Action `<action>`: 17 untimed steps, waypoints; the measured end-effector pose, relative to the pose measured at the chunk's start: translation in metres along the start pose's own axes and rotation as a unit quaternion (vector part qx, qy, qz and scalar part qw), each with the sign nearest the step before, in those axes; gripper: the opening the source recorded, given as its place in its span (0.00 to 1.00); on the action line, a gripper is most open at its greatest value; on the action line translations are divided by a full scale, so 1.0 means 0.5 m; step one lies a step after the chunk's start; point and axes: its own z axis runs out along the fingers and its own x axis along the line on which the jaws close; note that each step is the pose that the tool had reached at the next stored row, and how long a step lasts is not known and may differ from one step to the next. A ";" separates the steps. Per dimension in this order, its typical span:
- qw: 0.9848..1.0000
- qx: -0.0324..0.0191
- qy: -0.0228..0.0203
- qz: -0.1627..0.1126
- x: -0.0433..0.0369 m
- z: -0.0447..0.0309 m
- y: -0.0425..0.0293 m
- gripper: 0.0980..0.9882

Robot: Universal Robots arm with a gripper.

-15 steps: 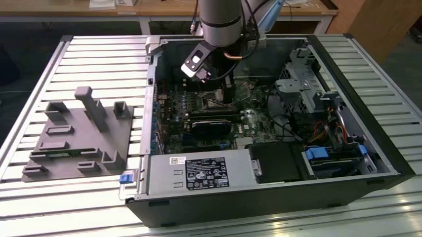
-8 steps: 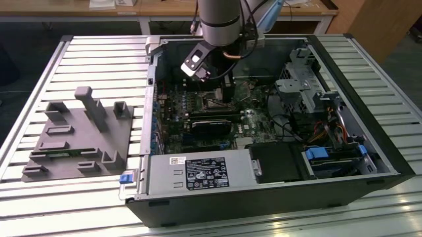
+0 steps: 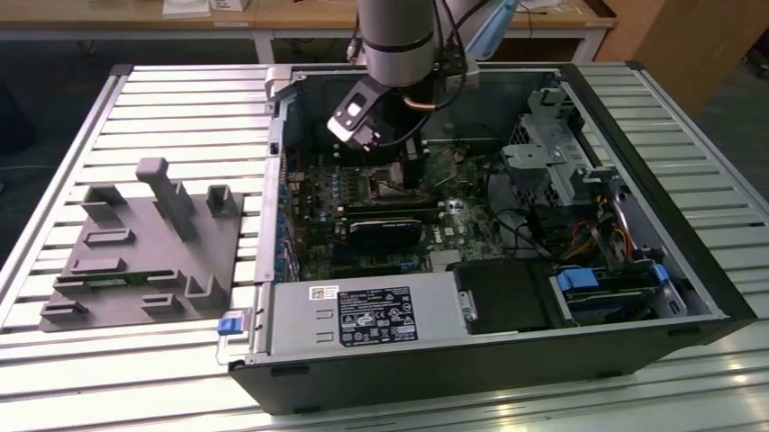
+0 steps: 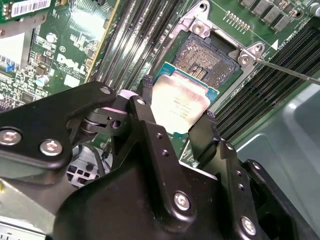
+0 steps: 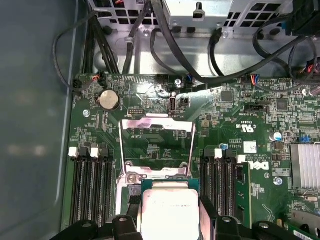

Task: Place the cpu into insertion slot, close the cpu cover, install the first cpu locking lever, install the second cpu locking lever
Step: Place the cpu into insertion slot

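Cpu [image 4: 180,102], one, gripped between two black fingers [image 4: 202,132], by one insertion slot [image 4: 210,57], one cpu cover [image 5: 158,123] swung open

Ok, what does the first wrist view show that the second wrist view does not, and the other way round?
First wrist view: the cpu cover standing open, a coin battery and cables. Second wrist view: the bare insertion slot and a thin metal rod beside it. Both wrist views: the claw holding the cpu, with memory slots on both sides.
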 end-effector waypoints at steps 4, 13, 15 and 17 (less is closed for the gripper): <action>1.000 0.000 0.000 0.000 0.000 0.003 -0.005 0.50; 1.000 0.000 -0.001 0.000 0.000 0.007 -0.006 0.50; 1.000 0.000 -0.001 0.000 0.000 0.008 -0.007 0.50; 1.000 0.000 -0.001 0.000 0.000 0.010 -0.007 0.50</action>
